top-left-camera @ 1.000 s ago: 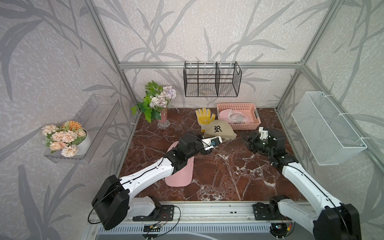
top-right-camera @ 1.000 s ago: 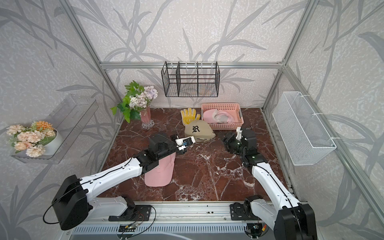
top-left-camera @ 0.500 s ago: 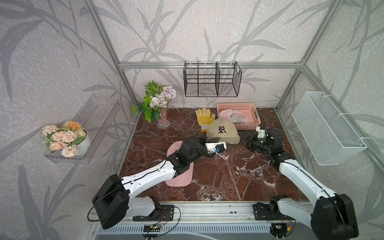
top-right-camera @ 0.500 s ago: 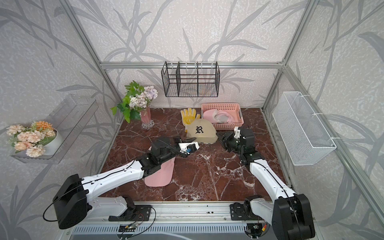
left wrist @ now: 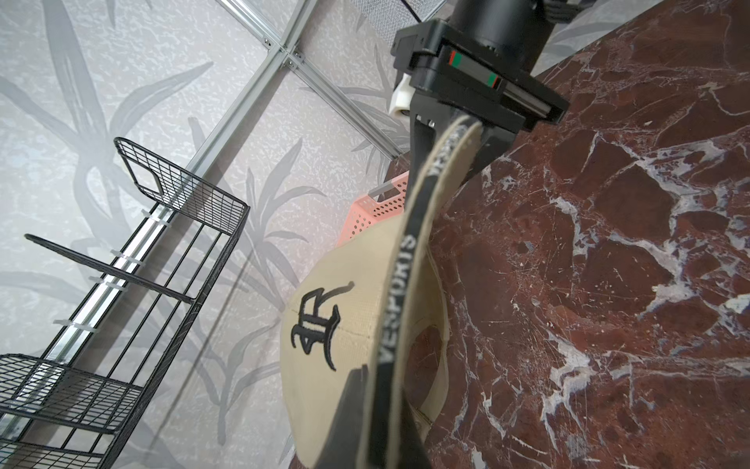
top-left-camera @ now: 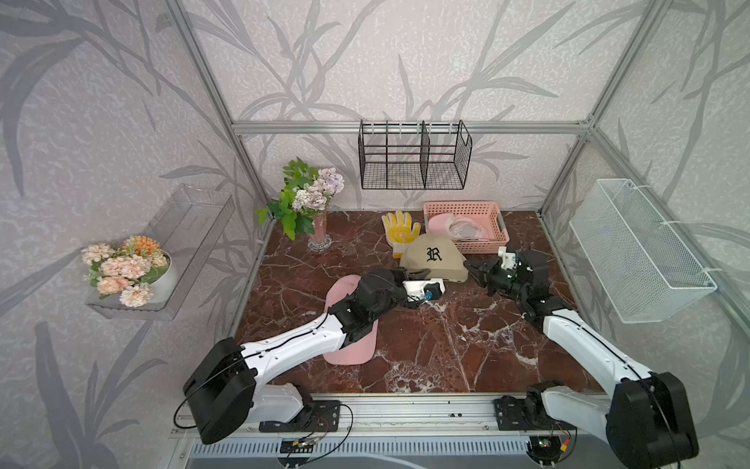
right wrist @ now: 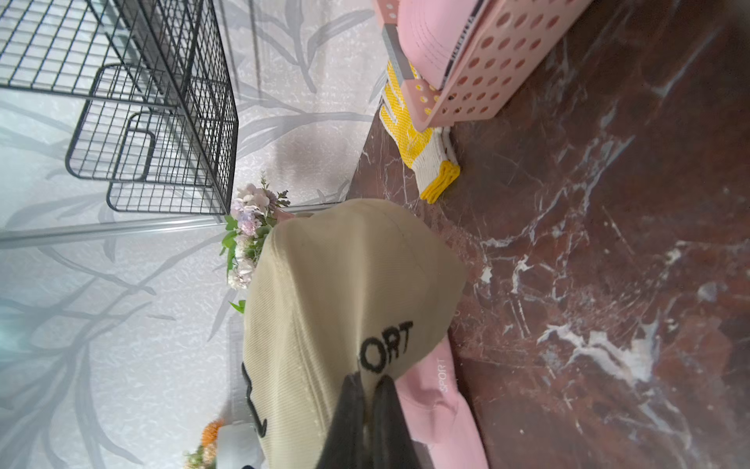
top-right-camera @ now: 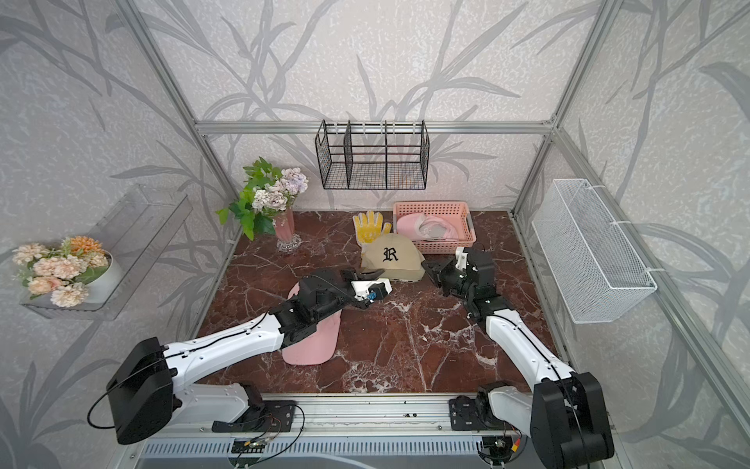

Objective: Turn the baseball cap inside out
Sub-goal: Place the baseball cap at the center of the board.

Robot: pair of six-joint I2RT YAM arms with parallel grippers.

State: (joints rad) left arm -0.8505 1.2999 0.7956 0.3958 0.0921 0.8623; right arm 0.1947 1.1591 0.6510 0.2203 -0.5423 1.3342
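right wrist view shows my right gripper (right wrist: 367, 392) pinched shut on the side panel of the baseball cap (right wrist: 337, 284). both dark fingers (right wrist: 349, 410) press on the beige cloth beside the black lettering. a second ago this gripper stood open and apart from the cap. since then it has come in and closed on it.

the cap itself lies about where it did, toward the back of the table (top-left-camera: 446, 345), just in front of the yellow glove (top-left-camera: 399, 231) and the pink basket (top-left-camera: 466, 211). my left gripper (left wrist: 377, 410) is clamped on the opposite side of the rim. in the left wrist view the printed black band (left wrist: 399, 292) inside the rim runs in a line from its fingers across to the right gripper.

so the change is from a one-sided hold to a two-sided one, with the opening stretched between my two grips. i judge the turning itself as not begun, since the stitched letter faces outward and the crown bulges up. the next move seems to call for keeping the rim taut while the crown is pushed through. both pinches are narrow bites on soft cloth, so either could slip. the pink cap (top-left-camera: 353, 349) lies flat under my left arm and is in neither grip.
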